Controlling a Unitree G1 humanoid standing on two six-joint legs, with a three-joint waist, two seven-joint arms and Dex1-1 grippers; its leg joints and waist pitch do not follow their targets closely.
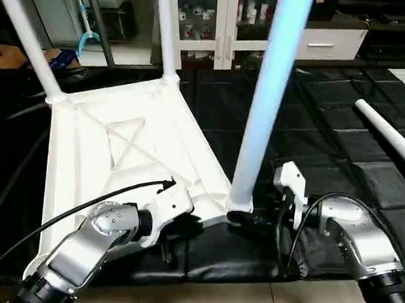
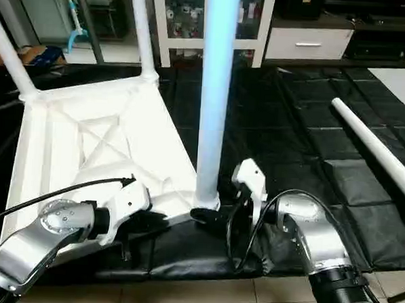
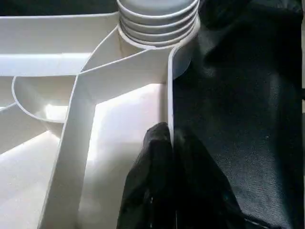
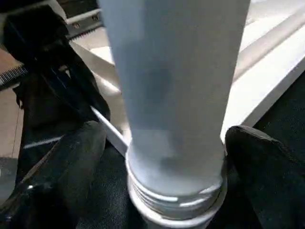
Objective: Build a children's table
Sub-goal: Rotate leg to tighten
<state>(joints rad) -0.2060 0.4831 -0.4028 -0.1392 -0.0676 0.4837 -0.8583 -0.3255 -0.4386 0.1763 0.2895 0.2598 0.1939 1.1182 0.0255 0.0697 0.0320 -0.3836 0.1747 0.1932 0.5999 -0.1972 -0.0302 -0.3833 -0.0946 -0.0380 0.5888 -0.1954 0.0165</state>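
The white table top [image 1: 86,159] lies upside down on the black mat, its X-ribs facing up. Two legs [image 1: 167,27] stand screwed into the far corner sockets. A third leg [image 1: 270,94] stands upright in the near right socket, its threads [image 4: 176,200] still showing above the socket. My right gripper [image 1: 243,218] is open, with one finger [image 4: 71,162] on each side of that leg's base. My left gripper [image 3: 169,138] is shut on the top's near rim [image 3: 170,86], just beside that socket. The fourth leg [image 1: 387,134] lies loose on the mat to the right.
Black padded mat [image 1: 326,131] covers the floor, with beige tiles [image 1: 215,295] at its near edge. A white glass-door cabinet [image 1: 209,16] and a white drawer unit [image 1: 330,39] stand behind the mat. A black cable [image 1: 63,215] runs along my left arm.
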